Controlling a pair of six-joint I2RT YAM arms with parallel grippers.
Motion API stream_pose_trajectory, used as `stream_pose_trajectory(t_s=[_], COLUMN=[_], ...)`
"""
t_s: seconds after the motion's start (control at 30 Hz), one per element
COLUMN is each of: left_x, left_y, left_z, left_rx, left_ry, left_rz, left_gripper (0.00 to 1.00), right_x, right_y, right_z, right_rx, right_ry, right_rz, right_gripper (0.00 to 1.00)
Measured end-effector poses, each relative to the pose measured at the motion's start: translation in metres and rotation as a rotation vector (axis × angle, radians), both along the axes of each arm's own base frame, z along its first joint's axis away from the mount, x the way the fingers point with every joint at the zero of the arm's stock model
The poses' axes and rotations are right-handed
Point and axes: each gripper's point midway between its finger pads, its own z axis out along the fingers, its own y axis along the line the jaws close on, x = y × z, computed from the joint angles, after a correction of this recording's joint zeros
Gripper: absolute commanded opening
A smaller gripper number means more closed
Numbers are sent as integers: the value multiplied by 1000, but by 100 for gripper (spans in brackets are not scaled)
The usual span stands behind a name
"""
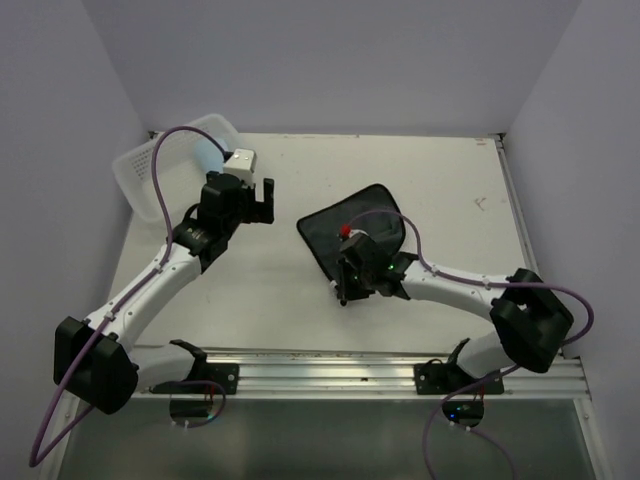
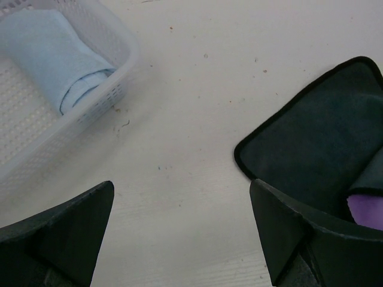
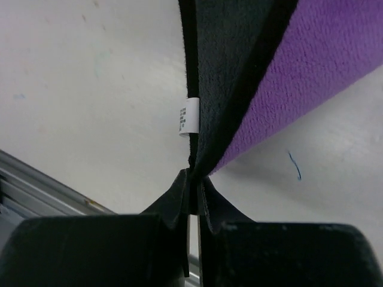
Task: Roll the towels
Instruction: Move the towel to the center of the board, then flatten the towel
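**Operator:** Report the position of both towels.

**Technician:** The light blue soft cloth towel (image 2: 57, 54) lies rolled inside the white plastic lattice basket (image 2: 122, 66), at the far left corner of the white worktop (image 1: 450, 190). It appears finished. The purple soft cloth towel with a dark grey-black face (image 1: 325, 225) lies mid-worktop, dark face up and well apart from the basket. It is not yet rolled.

**Operator:** State of each hand?

**Technician:** The right hand (image 3: 192, 179) is fully closed. Its jaws pinch the near edge of the purple towel, just beside a small white label (image 3: 190, 116). That edge is lifted, so the purple underside shows on one side of the pinch and the dark face on the other. The left hand (image 2: 179, 194) is fully open and holds nothing. It hovers over bare worktop between the basket and the purple towel.

**Operator:** Which step is in hand?

**Technician:** By judgement, still spreading the second towel flat, before the roll. The edge is secured, but no tight turn can be seen.

**Operator:** What does the next move call for?

**Technician:** Lay the pinched edge down on the near side and let go, keeping it low so the cloth lies flat rather than folding on itself. The cloth is limp, so a single pinch may drag the whole towel or leave it skewed. The free left hand may need to steady the cloth.
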Motion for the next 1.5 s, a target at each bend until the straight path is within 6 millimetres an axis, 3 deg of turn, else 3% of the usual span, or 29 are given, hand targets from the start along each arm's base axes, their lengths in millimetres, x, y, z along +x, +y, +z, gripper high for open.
stream_pose_trajectory(t_s=[0.17, 0.37, 0.47, 0.57, 0.73, 0.87, 1.03, 1.2, 1.27, 1.4, 1.5], left_x=[0, 2, 2, 1, -3, -1, 15, 71, 88, 114, 121], left_y=[2, -1, -7, -19, -40, -54, -81, -142, -159, -186, -202], left_z=[0, -10, -19, -30, -53, -74, -73, -40, -36, -44, -66], left_rx=[7, 13, 7, -15, -65, -110, -178, -207, -203, -171, -138], left_ry=[-2, 25, 52, 94, 176, 262, 299, 209, 174, 136, 127], left_rz=[9, -1, -26, -77, -159, -179, -209, -306, -343, -448, -559], left_gripper=[100, 100, 100, 100, 100, 100, 100, 100, 100, 100, 100], right_x=[-50, -79, -89, -89, -68, -41, -14, 14, 22, 33, 40], right_y=[-32, -62, -74, -79, -93, -113, -140, -167, -174, -177, -173], right_z=[-12, -16, -14, 7, 63, 88, 70, 45, 42, 46, 46], right_rx=[10, 109, 128, 174, 196, 155, 47, 22, 43, 99, 132], right_ry=[23, 11, 20, -22, -166, -278, -280, -198, -179, -168, -153], right_rz=[19, -42, -68, -88, -182, -349, -576, -759, -800, -819, -801], right_gripper=[4, 44, 50, 55, 53, 59, 59, 51, 48, 48, 48])
